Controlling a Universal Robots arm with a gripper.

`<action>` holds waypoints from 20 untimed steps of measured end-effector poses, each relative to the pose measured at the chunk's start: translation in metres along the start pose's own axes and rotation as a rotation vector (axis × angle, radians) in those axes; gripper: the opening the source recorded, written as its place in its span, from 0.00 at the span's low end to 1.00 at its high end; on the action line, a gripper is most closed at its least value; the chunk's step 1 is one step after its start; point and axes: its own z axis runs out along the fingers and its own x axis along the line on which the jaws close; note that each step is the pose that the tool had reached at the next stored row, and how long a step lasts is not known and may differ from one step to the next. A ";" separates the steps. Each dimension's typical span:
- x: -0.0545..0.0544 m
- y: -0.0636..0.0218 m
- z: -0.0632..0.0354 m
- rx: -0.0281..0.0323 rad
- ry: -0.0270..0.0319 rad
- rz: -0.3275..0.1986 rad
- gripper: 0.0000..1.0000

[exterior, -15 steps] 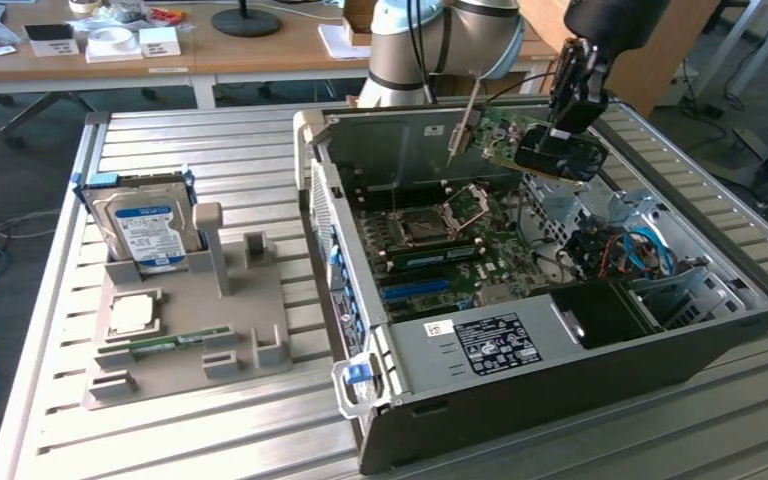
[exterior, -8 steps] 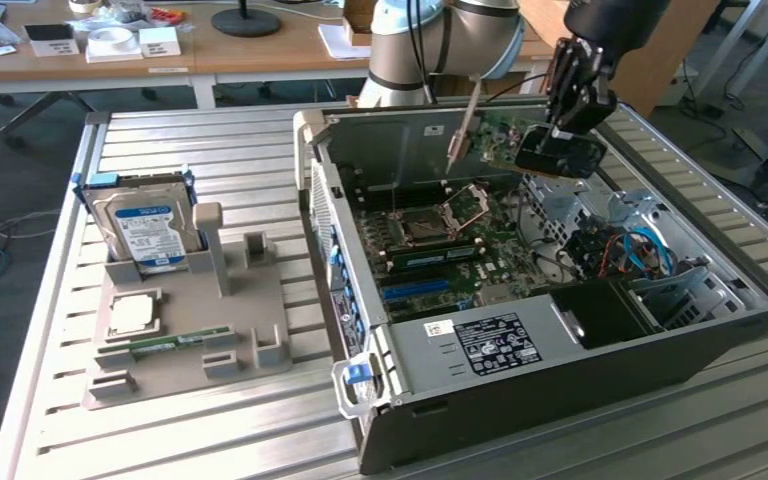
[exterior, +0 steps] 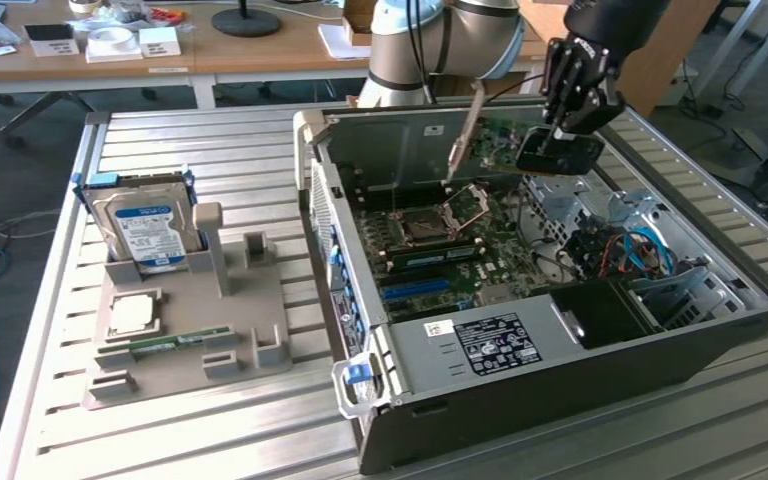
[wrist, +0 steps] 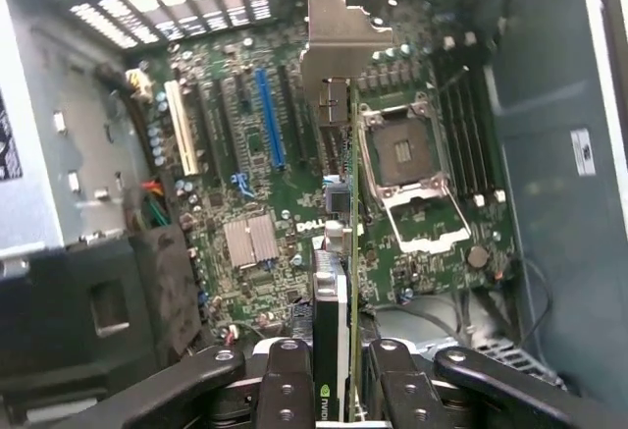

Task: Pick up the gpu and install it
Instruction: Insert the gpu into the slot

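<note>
The gripper (exterior: 566, 122) is clenched on the gpu (exterior: 463, 130). In the wrist view its fingertips (wrist: 285, 382) pinch the dark end of the card, which runs edge-on away from them to its metal bracket (wrist: 339, 41). In the exterior view the card hangs at about 1 o'clock, inside the open computer case (exterior: 398, 150) that lies on the bench (exterior: 197, 150). It appears raised clear of the motherboard, above the CPU socket (exterior: 444, 212), so it is not yet seated. The hard drive (exterior: 144, 225) stands in its holder at 9 o'clock, well apart. The step in hand looks like lining the card up over an expansion slot such as the blue slot (wrist: 270, 120), which the card is beside rather than above. To do this well, the card should stay upright and parallel to the slot, with the bracket facing the case's rear wall. It should come down straight and without twist, since a skewed edge could catch the socket or nearby components.
</note>
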 end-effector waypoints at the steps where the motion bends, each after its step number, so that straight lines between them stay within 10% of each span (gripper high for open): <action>1: 0.000 0.0000 0.0000 -0.0002 0.0005 -0.017 0.27; 11: 0.000 0.0000 0.0003 -0.0028 0.0055 -0.194 0.27; 20: 0.000 0.0000 0.0004 -0.0032 0.0061 -0.216 0.27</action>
